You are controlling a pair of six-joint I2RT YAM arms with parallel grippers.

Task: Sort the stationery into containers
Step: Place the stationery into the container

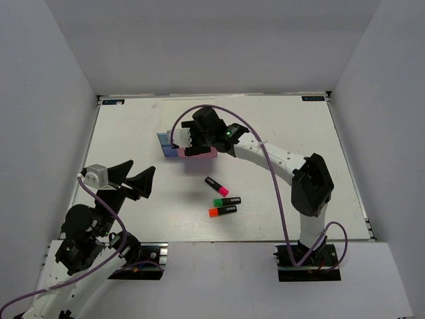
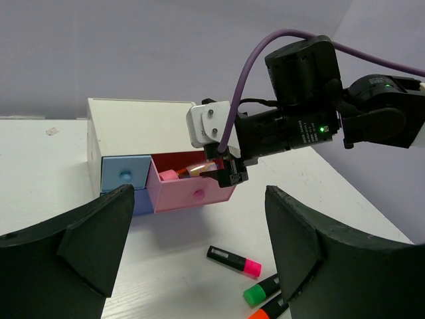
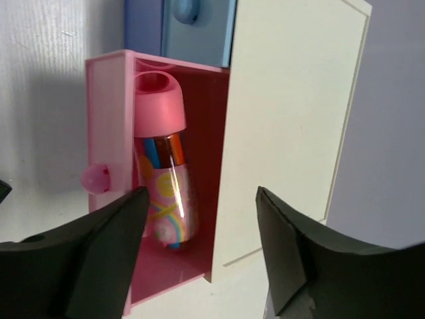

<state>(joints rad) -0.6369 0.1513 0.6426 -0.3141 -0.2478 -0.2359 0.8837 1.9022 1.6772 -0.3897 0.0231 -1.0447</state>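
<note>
One item is sorted — the pink-capped one [image 3: 163, 179] lies in the open pink drawer [image 3: 106, 133] just below the right gripper [image 3: 200, 199], jaws spread and empty — while three markers [image 1: 227, 201] wait on the table [image 1: 133, 133] behind it.

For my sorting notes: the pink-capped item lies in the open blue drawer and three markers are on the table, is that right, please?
Not quite: the item lies in the open pink drawer, not the blue drawer, as the right wrist view shows. Three markers are indeed on the table.
</note>
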